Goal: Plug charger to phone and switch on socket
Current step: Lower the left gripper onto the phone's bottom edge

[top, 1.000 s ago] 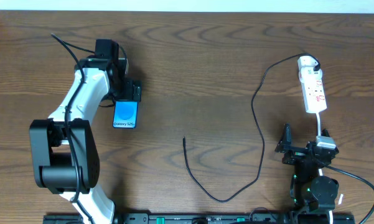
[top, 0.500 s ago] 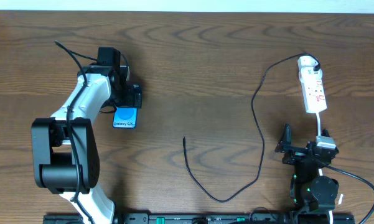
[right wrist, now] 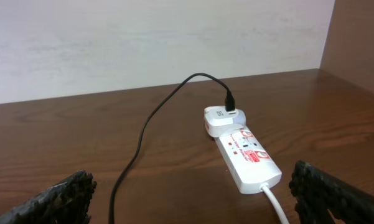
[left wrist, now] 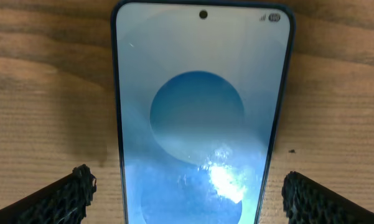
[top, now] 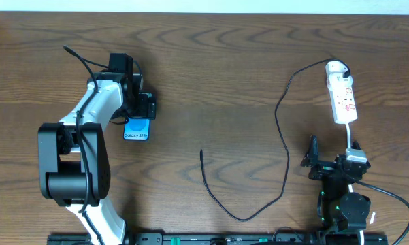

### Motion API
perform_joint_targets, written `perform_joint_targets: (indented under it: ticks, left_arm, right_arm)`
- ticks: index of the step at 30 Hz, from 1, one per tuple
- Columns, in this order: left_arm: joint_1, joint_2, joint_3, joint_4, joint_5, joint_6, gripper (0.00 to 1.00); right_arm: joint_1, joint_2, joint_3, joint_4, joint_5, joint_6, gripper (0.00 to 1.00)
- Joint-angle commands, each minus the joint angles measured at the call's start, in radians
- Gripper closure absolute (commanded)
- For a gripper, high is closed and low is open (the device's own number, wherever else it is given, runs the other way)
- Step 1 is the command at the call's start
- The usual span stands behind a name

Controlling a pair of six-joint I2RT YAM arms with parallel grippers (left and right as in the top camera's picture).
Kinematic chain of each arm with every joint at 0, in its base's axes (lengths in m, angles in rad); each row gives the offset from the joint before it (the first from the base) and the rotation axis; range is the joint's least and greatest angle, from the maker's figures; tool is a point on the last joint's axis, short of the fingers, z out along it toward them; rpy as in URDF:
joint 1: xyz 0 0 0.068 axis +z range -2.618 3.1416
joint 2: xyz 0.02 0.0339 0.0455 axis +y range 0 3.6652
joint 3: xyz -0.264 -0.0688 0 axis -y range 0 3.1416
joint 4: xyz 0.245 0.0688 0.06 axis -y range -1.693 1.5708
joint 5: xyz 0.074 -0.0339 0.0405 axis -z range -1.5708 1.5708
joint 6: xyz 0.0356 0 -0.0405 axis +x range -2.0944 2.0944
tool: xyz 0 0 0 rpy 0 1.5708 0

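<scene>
The phone [top: 137, 129] lies flat on the left side of the table, blue screen up. My left gripper [top: 143, 108] hangs open over its far end. In the left wrist view the phone [left wrist: 202, 112] fills the space between my two fingertips [left wrist: 68, 196], with a gap of bare wood on each side. The charger [top: 283, 146] runs from an adapter in the socket [top: 343, 92] down in a loop to its free tip [top: 201, 153] at mid-table. My right gripper [top: 329, 167] rests open below the socket [right wrist: 247, 157], touching nothing; the charger [right wrist: 146, 127] crosses its view.
A white cord [top: 352, 136] leads from the socket's near end toward the right arm's base. The wall stands behind the table's far edge [right wrist: 143, 93]. Bare wood lies between the phone and the cable tip.
The left arm has swung slightly right and its gripper has slid a little further over the phone's far end, hiding more of the screen. The phone, cable and right arm have not moved.
</scene>
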Motion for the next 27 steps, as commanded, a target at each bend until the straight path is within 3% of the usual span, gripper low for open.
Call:
perform_joint_targets:
  ticks: [1,27]
  left_arm:
    - [-0.003,0.013,-0.003,0.008,-0.009,0.002,0.02]
    - [-0.003,0.014,-0.004,0.061,-0.009,0.002,0.02]
  right_arm:
    - [0.009,-0.005,-0.005,0.001,0.008,0.013,0.01]
    - [0.009,-0.005,-0.005,0.001,0.008,0.013,0.01]
